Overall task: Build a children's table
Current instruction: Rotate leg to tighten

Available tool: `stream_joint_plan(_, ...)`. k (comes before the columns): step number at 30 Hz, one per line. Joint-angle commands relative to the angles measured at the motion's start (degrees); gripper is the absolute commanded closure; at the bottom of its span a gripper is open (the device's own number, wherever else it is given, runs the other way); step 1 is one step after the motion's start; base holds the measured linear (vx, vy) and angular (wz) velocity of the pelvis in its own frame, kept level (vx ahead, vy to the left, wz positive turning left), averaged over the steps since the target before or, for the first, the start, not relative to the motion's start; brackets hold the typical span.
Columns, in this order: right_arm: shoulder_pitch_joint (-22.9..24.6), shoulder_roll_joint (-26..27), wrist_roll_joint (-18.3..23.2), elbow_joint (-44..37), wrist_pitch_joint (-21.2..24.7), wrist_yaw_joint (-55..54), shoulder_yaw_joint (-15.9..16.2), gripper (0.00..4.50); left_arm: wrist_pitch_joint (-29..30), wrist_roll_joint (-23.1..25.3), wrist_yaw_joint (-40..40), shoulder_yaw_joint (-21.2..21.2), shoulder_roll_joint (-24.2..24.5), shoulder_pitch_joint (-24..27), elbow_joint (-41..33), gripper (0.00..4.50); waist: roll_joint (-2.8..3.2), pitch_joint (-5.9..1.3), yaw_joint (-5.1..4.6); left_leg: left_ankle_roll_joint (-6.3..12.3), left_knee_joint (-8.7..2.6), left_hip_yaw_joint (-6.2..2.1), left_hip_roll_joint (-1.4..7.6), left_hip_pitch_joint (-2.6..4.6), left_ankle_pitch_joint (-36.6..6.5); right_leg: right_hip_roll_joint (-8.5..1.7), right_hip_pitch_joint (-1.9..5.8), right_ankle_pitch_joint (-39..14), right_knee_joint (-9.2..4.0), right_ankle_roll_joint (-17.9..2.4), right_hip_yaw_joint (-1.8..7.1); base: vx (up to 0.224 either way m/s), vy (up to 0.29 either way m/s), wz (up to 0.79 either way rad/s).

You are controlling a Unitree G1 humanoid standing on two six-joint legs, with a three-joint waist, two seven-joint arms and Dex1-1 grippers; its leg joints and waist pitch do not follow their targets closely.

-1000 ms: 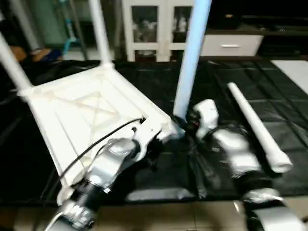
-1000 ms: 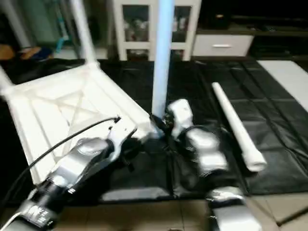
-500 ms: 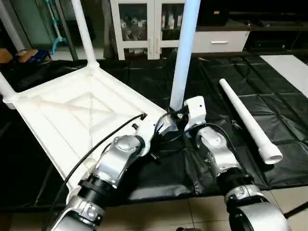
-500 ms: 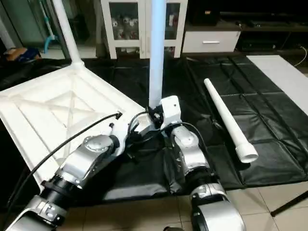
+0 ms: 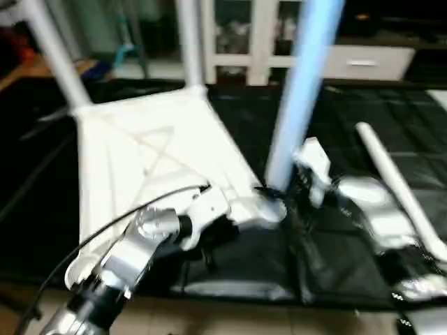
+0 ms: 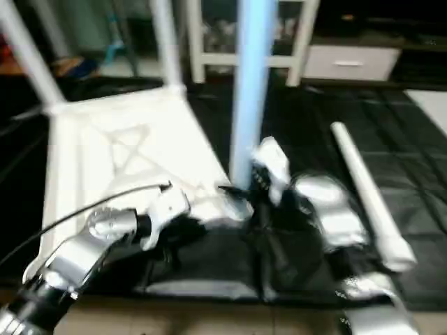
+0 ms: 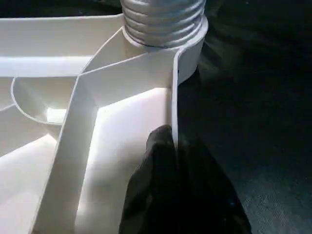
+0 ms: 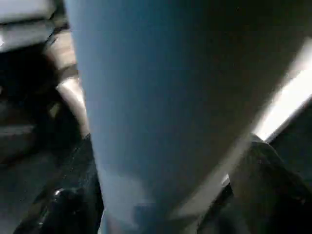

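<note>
left claw (image 7: 178, 161) pinching tabletop (image 5: 147, 153) rim, right claw (image 8: 161, 214) state unclear, beside leg (image 5: 300, 91)

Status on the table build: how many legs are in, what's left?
Done: two white tubular legs stand in the far corner sockets of the upturned white ribbed tabletop. In hand: a third leg stands in the near corner socket, threads still showing; the left gripper is shut on the tabletop's rim, the right gripper at that leg's base. Left: the fourth leg lies on the black sheet.
</note>
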Motion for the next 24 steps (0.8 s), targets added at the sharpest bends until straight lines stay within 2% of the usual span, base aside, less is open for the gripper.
stream_joint_plan(1, 0.0, -1.6, 0.1, -1.4, 0.7, 3.0, 0.5, 1.06, 0.2, -0.9, -2.2, -1.9, 0.5, 1.1, -0.1, 4.5, -0.58, -3.74, -0.17, 5.14, -4.03, -1.04, 2.57, 1.06, -10.9, -2.52, 2.34, -9.7, -2.76, -13.8, 2.08, 0.0, 0.0, 0.0)
stream_joint_plan(2, 0.1, -2.4, 0.1, -1.7, 1.1, 4.5, 0.9, 1.06, 0.2, -1.1, -2.6, -1.9, 0.8, 1.3, -0.4, 4.5, -0.49, -3.76, -0.15, 5.26, -4.01, -1.09, 2.56, 0.98, -10.4, -2.53, 2.4, -9.3, -2.64, -13.9, 2.07, 0.0, 0.0, 0.0)
stream_joint_plan(4, 0.1, -3.9, -0.1, -1.7, 1.3, 7.0, 1.6, 1.06, 0.1, -1.3, -3.4, -1.8, 1.4, 1.6, -0.9, 4.5, -0.63, -3.75, -0.27, 5.72, -3.93, -1.13, 2.45, 0.8, -10.6, -2.55, 2.61, -10.1, -2.67, -13.9, 2.0, 0.0, 0.0, 0.0)
stream_joint_plan(5, -0.3, -4.4, -0.2, -1.1, 0.9, 8.0, 1.8, 1.06, 0.1, -1.4, -3.8, -1.8, 1.8, 1.7, -1.2, 4.5, -0.91, -3.71, -0.3, 5.73, -3.89, -1.01, 2.47, 0.89, -11.2, -2.57, 2.51, -11.0, -2.87, -13.9, 2.06, 0.0, 0.0, 0.0)
stream_joint_plan(6, -0.6, -4.4, -0.4, -0.6, 0.5, 8.2, 1.7, 1.06, 0.1, -1.5, -4.0, -1.7, 2.0, 1.9, -1.4, 4.5, -0.84, -3.71, -0.28, 5.68, -3.88, -1.07, 2.48, 0.86, -11.3, -2.63, 2.55, -11.3, -2.81, -13.9, 2.07, 0.0, 0.0, 0.0)
stream_joint_plan(11, -2.8, -3.6, -0.1, 2.3, -0.3, 8.9, 1.0, 1.06, 0.4, -1.5, -4.5, -1.5, 2.3, 2.3, -2.3, 4.5, -0.94, -3.52, -0.34, 4.59, -4.0, -1.08, 2.51, 1.04, -13.2, -2.61, 2.31, -16.2, -3.33, -13.0, 2.05, 0.0, 0.0, 0.0)
stream_joint_plan(14, -4.1, -3.2, 0.0, 4.1, -0.5, 9.3, 0.9, 1.43, 0.6, -1.6, -4.5, -1.6, 2.4, 2.5, -2.6, 4.5, -0.85, -3.51, -0.28, 4.27, -3.97, -1.04, 2.52, 1.17, -13.7, -2.55, 2.17, -16.6, -3.39, -12.7, 2.07, 0.0, 0.0, 0.0)
stream_joint_plan(15, -4.4, -2.9, 0.1, 4.6, -0.5, 9.3, 0.8, 1.43, 0.7, -1.6, -4.5, -1.6, 2.4, 2.6, -2.8, 4.5, -0.9, -3.5, -0.31, 4.26, -4.01, -1.08, 2.52, 1.05, -13.5, -2.55, 2.27, -16.4, -3.37, -12.7, 2.07, 0.0, 0.0, 0.0)
stream_joint_plan(16, -4.4, -2.9, 0.1, 4.6, -0.5, 9.3, 0.8, 1.65, 0.7, -1.6, -4.5, -1.6, 2.4, 2.6, -2.8, 4.5, -0.91, -3.54, -0.33, 4.26, -4.05, -1.15, 2.51, 0.93, -13.0, -2.55, 2.38, -15.8, -3.28, -12.7, 2.03, 0.0, 0.0, 0.0)
stream_joint_plan(22, -4.5, -3.0, 0.1, 5.3, 0.3, 12.2, 1.5, 2.19, 1.3, -1.9, -4.9, -1.8, 2.7, 3.2, -3.9, 4.5, -0.98, -3.6, -0.28, 4.56, -3.95, -1.15, 2.51, 0.9, -12.5, -2.57, 2.44, -15.4, -3.17, -12.9, 2.02, 0.0, 0.0, 0.0)
stream_joint_plan(24, -4.3, -3.6, -0.2, 5.4, 0.6, 13.7, 1.8, 2.32, 1.3, -1.8, -5.0, -1.8, 2.8, 3.2, -3.9, 4.5, -0.75, -3.7, -0.24, 4.8, -3.87, -1.15, 2.51, 0.88, -11.7, -2.55, 2.51, -14.2, -2.99, -13.2, 1.99, 0.0, 0.0, 0.0)
